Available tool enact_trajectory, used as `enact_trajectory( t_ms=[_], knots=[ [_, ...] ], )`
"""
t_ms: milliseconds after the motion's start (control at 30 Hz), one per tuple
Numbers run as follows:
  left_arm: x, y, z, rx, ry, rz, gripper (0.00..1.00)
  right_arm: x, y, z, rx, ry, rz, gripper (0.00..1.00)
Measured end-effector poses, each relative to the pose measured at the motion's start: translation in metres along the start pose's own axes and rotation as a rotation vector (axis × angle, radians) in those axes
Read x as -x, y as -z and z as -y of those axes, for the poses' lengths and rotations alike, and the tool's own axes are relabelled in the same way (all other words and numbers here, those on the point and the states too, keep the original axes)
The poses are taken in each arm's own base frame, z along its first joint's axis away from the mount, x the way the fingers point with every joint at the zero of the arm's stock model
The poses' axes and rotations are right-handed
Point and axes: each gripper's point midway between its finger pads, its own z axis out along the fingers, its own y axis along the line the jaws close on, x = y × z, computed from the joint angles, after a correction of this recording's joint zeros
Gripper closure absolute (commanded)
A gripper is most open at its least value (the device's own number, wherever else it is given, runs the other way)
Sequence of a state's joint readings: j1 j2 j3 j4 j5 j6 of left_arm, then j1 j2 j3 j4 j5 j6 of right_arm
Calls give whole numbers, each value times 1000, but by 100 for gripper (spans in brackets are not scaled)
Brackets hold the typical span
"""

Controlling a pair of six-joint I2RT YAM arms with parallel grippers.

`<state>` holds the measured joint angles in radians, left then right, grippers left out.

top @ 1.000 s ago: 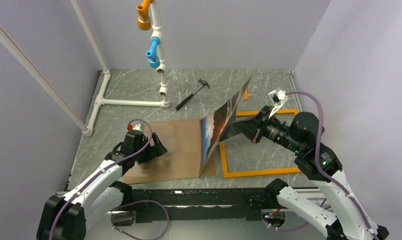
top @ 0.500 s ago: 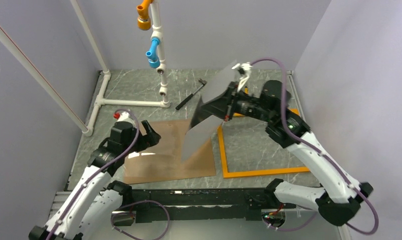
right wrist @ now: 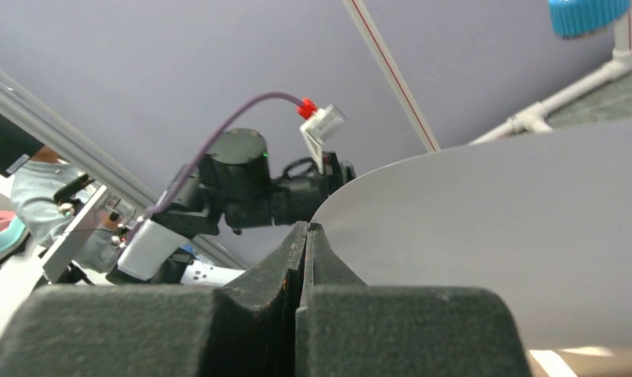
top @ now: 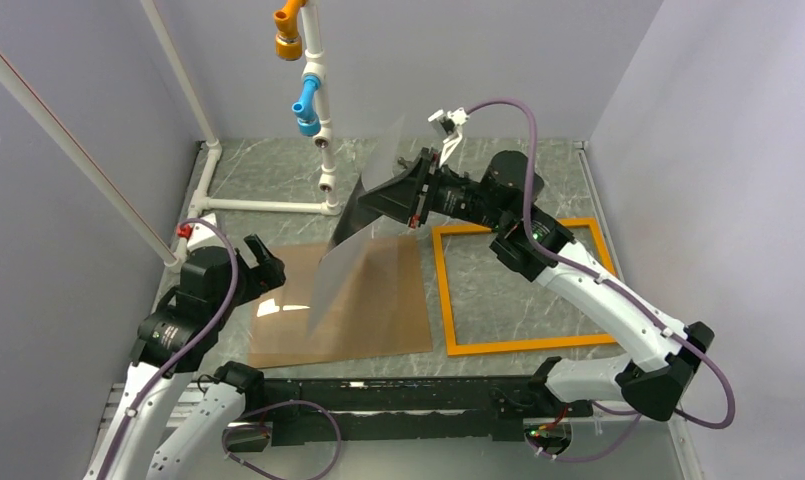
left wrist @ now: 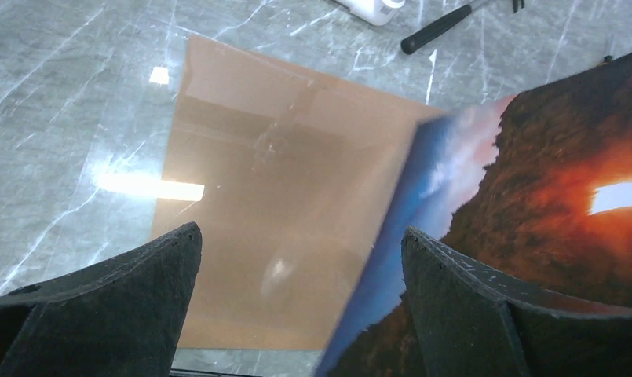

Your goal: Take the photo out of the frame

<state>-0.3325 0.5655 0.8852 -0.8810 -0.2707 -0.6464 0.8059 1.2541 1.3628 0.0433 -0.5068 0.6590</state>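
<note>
Aloft, the photo [top: 343, 268] sits clamped in the right gripper [right wrist: 307, 234], seemingly edgewise; left gripper [left wrist: 301, 239] gapes.

The photo [top: 348, 265], held tilted above the brown board [top: 393, 310] by the right gripper [top: 363, 210], screens the centre of the table [top: 518, 290]. The white pipe stand [top: 268, 205] blocks the rear left. Open passage: the surface inside the orange frame [top: 523, 346], and the board's near-left part.

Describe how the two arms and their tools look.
The left arm and right arm have white links with black joints and black wrist sections. A purple cable loops along each; a red plug shows at the left wrist. The left tool and right tool each have two matte black, wedge-shaped fingers with a rough surface.
</note>
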Motion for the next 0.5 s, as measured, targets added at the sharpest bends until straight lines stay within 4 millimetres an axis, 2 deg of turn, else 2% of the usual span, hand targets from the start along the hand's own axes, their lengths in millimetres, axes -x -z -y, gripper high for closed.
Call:
enact_trajectory(
  t_ms=[133,200,267,333,400,500],
  knots=[
    [-5,-4,-4,28,-11,-28,1,12,10,-13,30,13,58,100],
    [-6,-6,-4,34,-16,-37,1,6,24,-10,14,10,79,100],
    [-9,-10,-4,44,-27,-52,1,-8,39,0,-21,-5,92,100],
    [-11,-13,-5,55,-40,-69,1,-32,52,18,-69,-33,91,100],
    [-14,-18,-7,70,-55,-90,1,-67,63,45,-134,-72,66,100],
    [-16,-28,-12,105,-71,-123,1,-143,80,103,-282,-170,-26,100]
  ],
)
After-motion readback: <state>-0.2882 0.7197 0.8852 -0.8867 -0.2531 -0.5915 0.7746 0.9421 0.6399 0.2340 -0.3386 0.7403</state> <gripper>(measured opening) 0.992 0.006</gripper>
